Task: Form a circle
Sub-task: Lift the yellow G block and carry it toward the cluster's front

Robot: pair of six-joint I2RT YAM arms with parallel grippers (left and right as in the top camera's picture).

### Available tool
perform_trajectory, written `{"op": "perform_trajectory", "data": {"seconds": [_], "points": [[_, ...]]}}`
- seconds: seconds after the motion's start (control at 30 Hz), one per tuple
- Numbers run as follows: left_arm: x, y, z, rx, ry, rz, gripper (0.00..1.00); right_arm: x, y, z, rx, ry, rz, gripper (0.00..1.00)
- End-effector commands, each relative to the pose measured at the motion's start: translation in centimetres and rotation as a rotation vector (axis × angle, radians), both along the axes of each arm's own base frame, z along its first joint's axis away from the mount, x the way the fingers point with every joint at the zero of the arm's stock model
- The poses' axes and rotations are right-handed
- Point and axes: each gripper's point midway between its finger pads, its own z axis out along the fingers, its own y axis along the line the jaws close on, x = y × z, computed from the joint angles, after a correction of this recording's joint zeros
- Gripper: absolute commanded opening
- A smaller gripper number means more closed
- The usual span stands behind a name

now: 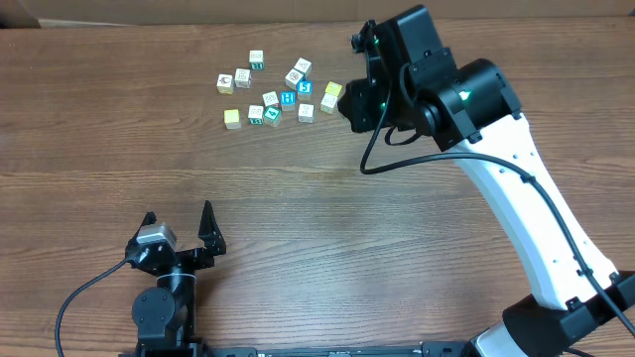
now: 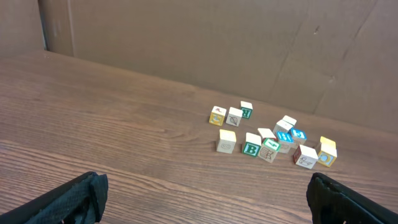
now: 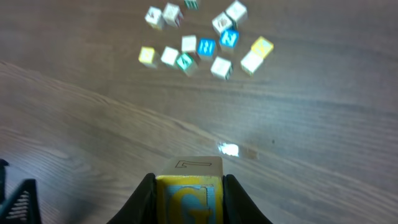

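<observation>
Wooden tabletop (image 1: 298, 198) carried a loose scatter of alphabet cubes (image 1: 288, 98) at its far side. Near them the right gripper (image 3: 188, 186) was clamped tight on a block (image 3: 186, 202) with a yellow letter on blue. The left gripper (image 1: 179, 213) sat spread wide, empty, well apart.

My left arm (image 1: 161, 307) sits folded low at the near side; the left tool (image 1: 179, 212) points forward, jaws spread wide with nothing between them. My right arm (image 1: 526, 188) reaches far across, wrist tipped downward, and the right tool (image 3: 188, 196) is clamped on a lettered cube (image 3: 191, 167).
</observation>
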Motion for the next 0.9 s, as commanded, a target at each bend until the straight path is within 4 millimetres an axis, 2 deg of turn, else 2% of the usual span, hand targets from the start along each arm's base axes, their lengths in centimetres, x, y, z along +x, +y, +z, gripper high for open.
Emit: {"op": "perform_trajectory", "data": {"seconds": [0.0, 0.27, 0.6, 0.73, 0.87], "points": [[0.0, -0.1, 0.1, 0.023, -0.006, -0.008, 1.00, -0.4, 0.0, -2.1, -0.027, 0.046, -0.005, 0.11], [0.0, -0.1, 0.1, 0.023, -0.006, -0.008, 0.99, -0.6, 1.2, -7.6, -0.036, 0.101, -0.012, 0.11], [0.0, -0.1, 0.1, 0.023, -0.006, -0.008, 0.99, 0.1, 5.6, -15.2, -0.015, 0.079, 0.040, 0.11], [0.0, -0.2, 0.1, 0.023, -0.006, -0.009, 1.00, 1.0, 7.6, -18.1, -0.036, 0.060, 0.057, 0.11], [0.0, -0.1, 0.1, 0.023, -0.006, -0.008, 1.00, 1.8, 9.2, -19.9, -0.037, 0.032, 0.069, 0.11]]}}
